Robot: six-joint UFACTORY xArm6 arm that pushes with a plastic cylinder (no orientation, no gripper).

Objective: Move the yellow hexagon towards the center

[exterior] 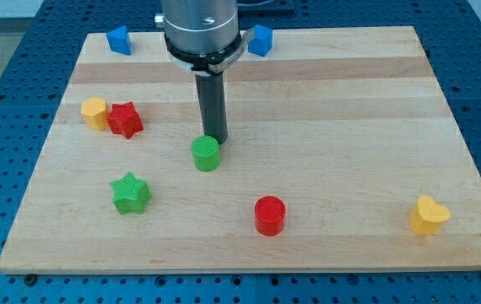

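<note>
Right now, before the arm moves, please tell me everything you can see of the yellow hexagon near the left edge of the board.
The yellow hexagon is a small, chunky block with flat sides and a flat top. It looks like matte plastic. It sits flat on the wooden board near the view's left edge, in the upper half. Its right side presses against the red star, or very nearly so. Nothing else touches it. My tip is far to its right, just behind the green cylinder.
</note>
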